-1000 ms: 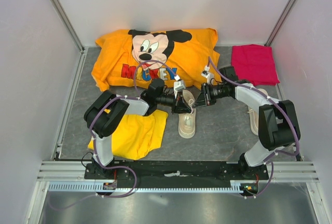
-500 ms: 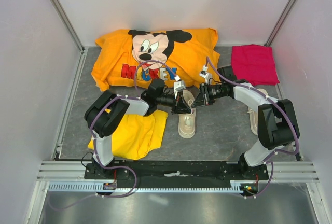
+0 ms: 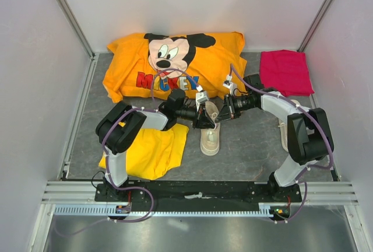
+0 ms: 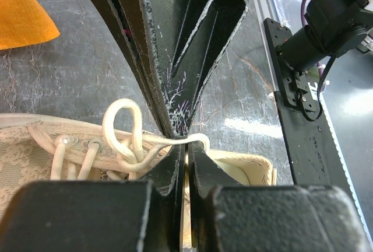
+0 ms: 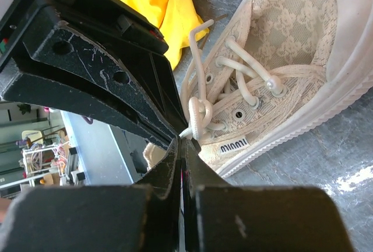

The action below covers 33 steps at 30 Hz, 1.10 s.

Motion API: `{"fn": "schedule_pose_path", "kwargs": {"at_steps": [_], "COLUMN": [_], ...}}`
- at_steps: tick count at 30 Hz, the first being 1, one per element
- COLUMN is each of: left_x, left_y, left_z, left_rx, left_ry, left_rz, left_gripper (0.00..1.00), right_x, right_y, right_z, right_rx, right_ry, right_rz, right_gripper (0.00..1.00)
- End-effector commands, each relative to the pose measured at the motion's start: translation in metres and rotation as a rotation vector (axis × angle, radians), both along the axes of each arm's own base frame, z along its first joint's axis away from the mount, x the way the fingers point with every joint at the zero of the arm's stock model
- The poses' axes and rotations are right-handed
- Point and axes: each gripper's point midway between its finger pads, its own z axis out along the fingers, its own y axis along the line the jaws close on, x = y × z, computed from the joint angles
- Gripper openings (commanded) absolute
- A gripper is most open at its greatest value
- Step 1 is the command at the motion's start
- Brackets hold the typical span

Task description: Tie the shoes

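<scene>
Where the two hands meet: over the lacing of the cream sneaker (image 3: 210, 141), which is laid near the middle of the bench (image 3: 250, 153).
Left hand (image 3: 205, 118): clenched; in its wrist view a strand of the white lace (image 4: 125, 125) is seen running into the closed fingertips, with a small loop standing just beside them at 9 o'clock.
Right hand (image 3: 222, 112): clenched as well; in its wrist view a lace loop is seen touching the shut tips, so a grip on the lace is judged likely.
Change over the last second: the right arm's elbow and wrist have been drawn slightly toward 9 o'clock, and the right hand has been brought a little closer to the left one. The left arm has hardly been moved, and the sneaker has not been displaced.
Meaning for the task: the strands are judged to be under crossing or tightening at the knot. No finished bow is seen, so the first shoe is taken as only partly tied.
Second sneaker (image 3: 285, 136): set at 3 o'clock, partly hidden behind the right arm; its lacing cannot be made out.
Other cloth: a Mickey T-shirt (image 3: 192, 53) at 12 o'clock, a red folded cloth (image 3: 285, 71) at 2 o'clock, yellow shorts (image 3: 152, 150) at 8 o'clock, none of them touched.
</scene>
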Motion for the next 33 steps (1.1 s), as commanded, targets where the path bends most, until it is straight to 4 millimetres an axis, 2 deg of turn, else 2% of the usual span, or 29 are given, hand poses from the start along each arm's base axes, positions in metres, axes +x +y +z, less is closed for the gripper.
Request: {"fn": "schedule_pose_path", "kwargs": {"at_steps": [1, 5, 12, 19, 26, 33], "left_x": [0.009, 0.01, 0.019, 0.017, 0.027, 0.03], "left_y": [-0.011, -0.008, 0.006, 0.014, 0.025, 0.038], "left_z": [0.019, 0.02, 0.021, 0.022, 0.026, 0.04], "left_rx": [-0.052, -0.047, -0.025, -0.017, -0.004, -0.005], "left_ry": [-0.052, -0.051, -0.057, -0.056, -0.059, -0.109], "left_rz": [-0.008, 0.002, 0.039, 0.055, 0.093, 0.109], "left_gripper": [0.09, 0.14, 0.3, 0.36, 0.4, 0.43], "right_x": [-0.003, 0.001, 0.01, 0.012, 0.013, 0.017], "right_y": [0.006, 0.005, 0.002, 0.001, 0.001, 0.003], "right_z": [0.01, 0.016, 0.021, 0.023, 0.022, 0.023], "right_rx": [0.034, 0.021, 0.001, -0.002, -0.011, -0.002], "right_ry": [0.0, -0.039, -0.081, -0.096, -0.11, -0.125], "right_rz": [0.052, 0.042, 0.018, 0.007, 0.006, 0.006], "right_gripper": [0.0, 0.0, 0.0, 0.0, 0.0, 0.0]}}
